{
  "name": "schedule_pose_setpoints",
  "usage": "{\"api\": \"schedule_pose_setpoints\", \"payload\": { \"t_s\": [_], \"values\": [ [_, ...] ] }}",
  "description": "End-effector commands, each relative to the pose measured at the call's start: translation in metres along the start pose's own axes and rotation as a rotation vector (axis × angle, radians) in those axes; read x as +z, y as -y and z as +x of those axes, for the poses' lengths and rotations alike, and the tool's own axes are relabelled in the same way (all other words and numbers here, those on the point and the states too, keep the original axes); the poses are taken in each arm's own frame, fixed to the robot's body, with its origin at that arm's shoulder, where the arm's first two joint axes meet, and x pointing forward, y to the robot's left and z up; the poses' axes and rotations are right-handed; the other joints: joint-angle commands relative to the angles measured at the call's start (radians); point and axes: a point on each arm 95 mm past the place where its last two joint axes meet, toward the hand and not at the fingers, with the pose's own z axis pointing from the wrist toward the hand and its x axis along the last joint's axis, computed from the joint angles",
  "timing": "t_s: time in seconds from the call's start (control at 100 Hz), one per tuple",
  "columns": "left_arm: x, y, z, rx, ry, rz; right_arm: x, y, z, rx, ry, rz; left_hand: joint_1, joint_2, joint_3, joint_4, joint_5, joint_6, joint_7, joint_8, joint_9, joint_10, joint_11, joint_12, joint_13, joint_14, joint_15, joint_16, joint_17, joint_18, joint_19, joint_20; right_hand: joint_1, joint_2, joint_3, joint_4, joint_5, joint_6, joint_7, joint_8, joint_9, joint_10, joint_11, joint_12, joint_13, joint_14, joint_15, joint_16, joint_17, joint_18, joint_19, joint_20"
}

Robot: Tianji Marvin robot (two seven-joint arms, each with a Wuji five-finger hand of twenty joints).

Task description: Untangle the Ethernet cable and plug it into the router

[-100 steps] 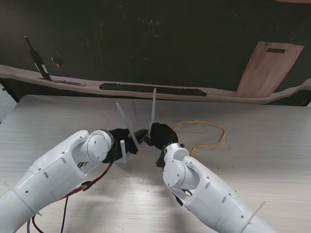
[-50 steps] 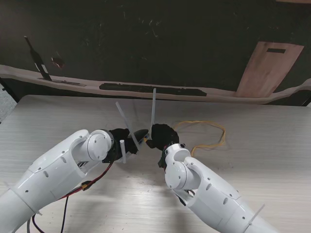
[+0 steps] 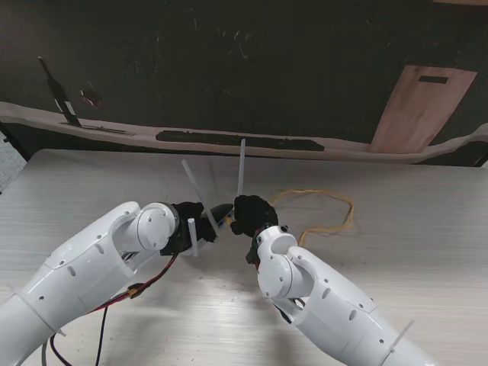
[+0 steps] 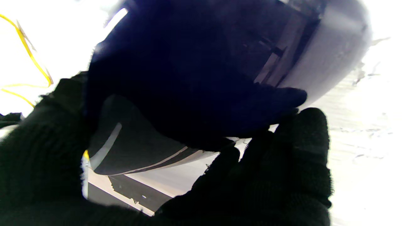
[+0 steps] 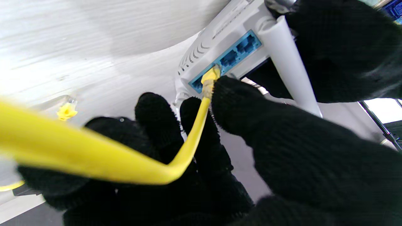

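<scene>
On the pale wood-grain table our black-gloved left hand is clamped on the white plastic router, blue ports facing our black-gloved right hand. Its fingers pinch the yellow Ethernet cable just behind the plug, which points along the cable's axis at a port mouth; we judge it not fully seated.

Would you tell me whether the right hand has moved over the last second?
Yes, slightly: the right hand has edged toward the robot's left, closer to the router's upright antenna.
</scene>
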Motion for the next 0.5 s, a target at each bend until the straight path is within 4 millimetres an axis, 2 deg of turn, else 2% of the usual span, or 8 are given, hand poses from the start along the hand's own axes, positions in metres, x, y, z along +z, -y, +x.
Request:
{"api": "schedule_pose_setpoints", "payload": {
  "t_s": [0.0, 0.31, 0.49],
  "values": [
    [0.0088, -0.0549, -0.0189, -0.028, 0.054, -0.160, -0.0004, 0.0036, 0.0038, 0.010, -0.009, 0.021, 0.468, 0.212, 0.320, 0.037, 0.102, -0.439, 0.252, 0.059, 0.107, -0.413, 0.199, 0.090, 0.090, -0.269, 0.231, 0.065, -0.028, -0.240, -0.014, 0.023, 0.038, -0.033, 0.054, -0.029, 0.028, 0.020, 0.041, -0.018, 0.081, 0.042, 0.003, -0.017, -0.001, -0.054, 0.028, 0.023, 0.023, 0.056, 0.064, -0.005],
    [0.0089, -0.0552, -0.0193, -0.030, 0.053, -0.164, 0.0007, 0.0060, 0.0051, 0.006, -0.010, 0.029, 0.468, 0.215, 0.317, 0.042, 0.102, -0.439, 0.250, 0.058, 0.106, -0.413, 0.200, 0.087, 0.089, -0.271, 0.229, 0.064, -0.027, -0.240, -0.014, 0.025, 0.085, 0.000, 0.071, -0.019, 0.076, 0.001, 0.066, -0.011, 0.126, 0.038, -0.003, -0.022, 0.002, -0.064, 0.053, 0.043, 0.032, 0.049, 0.091, 0.003],
    [0.0093, -0.0555, -0.0192, -0.032, 0.049, -0.173, 0.0019, 0.0074, 0.0059, 0.006, -0.012, 0.034, 0.470, 0.218, 0.316, 0.045, 0.101, -0.441, 0.249, 0.057, 0.100, -0.414, 0.200, 0.084, 0.089, -0.276, 0.222, 0.061, -0.026, -0.245, -0.019, 0.024, 0.098, 0.006, 0.076, -0.010, 0.084, 0.004, 0.062, 0.019, 0.136, 0.045, 0.012, -0.010, 0.004, -0.091, 0.083, 0.064, 0.042, 0.016, 0.123, 0.020]
  ]
}}
